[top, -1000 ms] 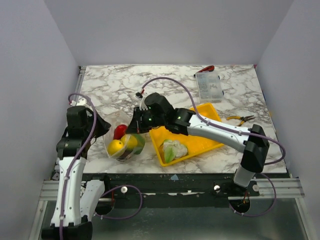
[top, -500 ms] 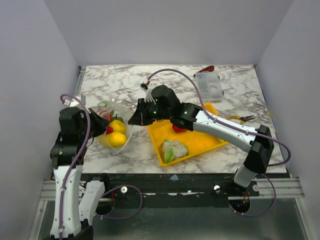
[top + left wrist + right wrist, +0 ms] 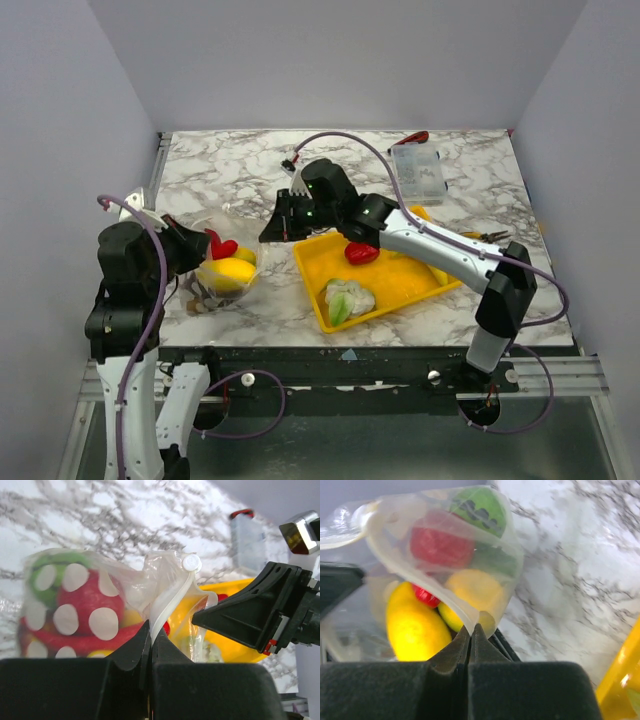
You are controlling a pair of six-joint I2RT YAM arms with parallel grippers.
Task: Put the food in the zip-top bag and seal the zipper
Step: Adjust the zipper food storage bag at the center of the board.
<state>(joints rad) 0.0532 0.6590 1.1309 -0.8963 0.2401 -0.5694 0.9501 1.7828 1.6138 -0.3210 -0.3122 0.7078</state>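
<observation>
Basically floppy, slippery zip-top bag (image 3: pixel 160 575), light food (image 3: pixel 415 625) inside; left gripper (image 3: pixel 150 630) pinches zipper (image 3: pixel 172 597), right gripper (image 3: pixel 471 629) clamps film edge; stiffer zipper strip looks safest hold.

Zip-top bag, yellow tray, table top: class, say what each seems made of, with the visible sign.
The zip-top bag: thin clear plastic film, glossy; it crumples and the food shows through.
The yellow tray: probably rigid plastic, smooth, evenly coloured.
The table top: marble-look, white with grey veins; stone or printed laminate, cannot tell.
</observation>
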